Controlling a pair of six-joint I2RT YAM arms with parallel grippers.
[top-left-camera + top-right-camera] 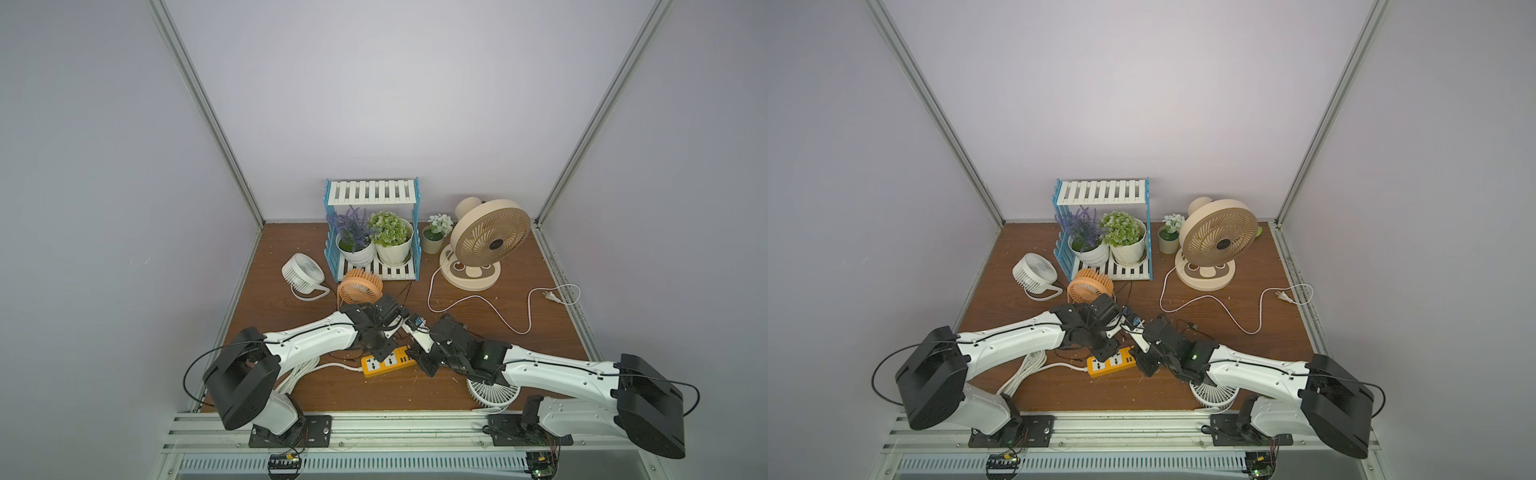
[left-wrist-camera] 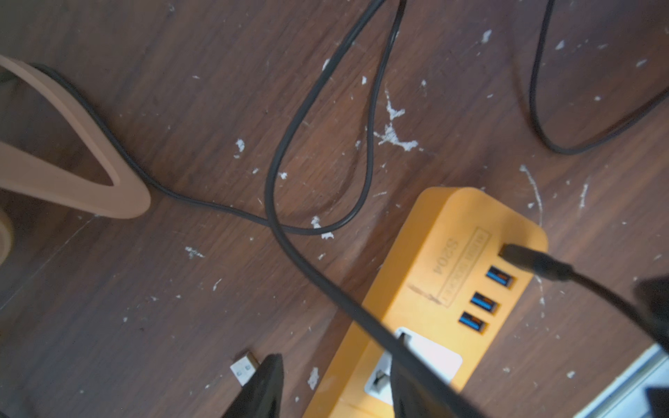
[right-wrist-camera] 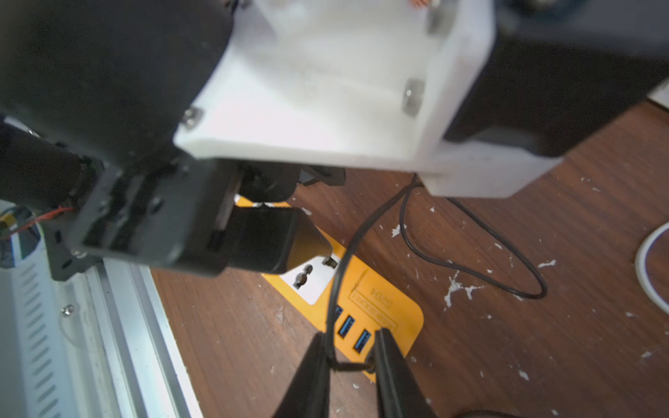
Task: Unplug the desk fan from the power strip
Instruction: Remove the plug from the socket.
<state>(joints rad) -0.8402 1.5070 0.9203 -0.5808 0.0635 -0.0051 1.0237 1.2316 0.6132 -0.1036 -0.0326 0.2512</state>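
The orange-yellow power strip (image 1: 388,360) (image 1: 1112,362) (image 2: 434,253) (image 3: 402,307) lies on the brown table between my two arms. A black USB plug (image 2: 525,260) sits in its end port, and three blue ports beside it are empty. My right gripper (image 3: 350,334) (image 1: 410,354) hangs over that end. Its jaws stand a narrow gap apart, and the plug's black cable (image 3: 349,367) crosses the gap. My left gripper (image 2: 336,347) (image 1: 383,354) is open, with one fingertip (image 3: 307,242) on the white socket face. An orange desk fan (image 1: 359,286) stands just behind; I cannot trace the cable to it.
A loose silver USB plug (image 2: 245,369) lies by my left finger. Black cables loop over the table. A white fan (image 1: 492,392) sits under my right arm. Behind are a small white fan (image 1: 302,274), a beige fan (image 1: 490,237) with its white cord unplugged, and a plant rack (image 1: 372,232).
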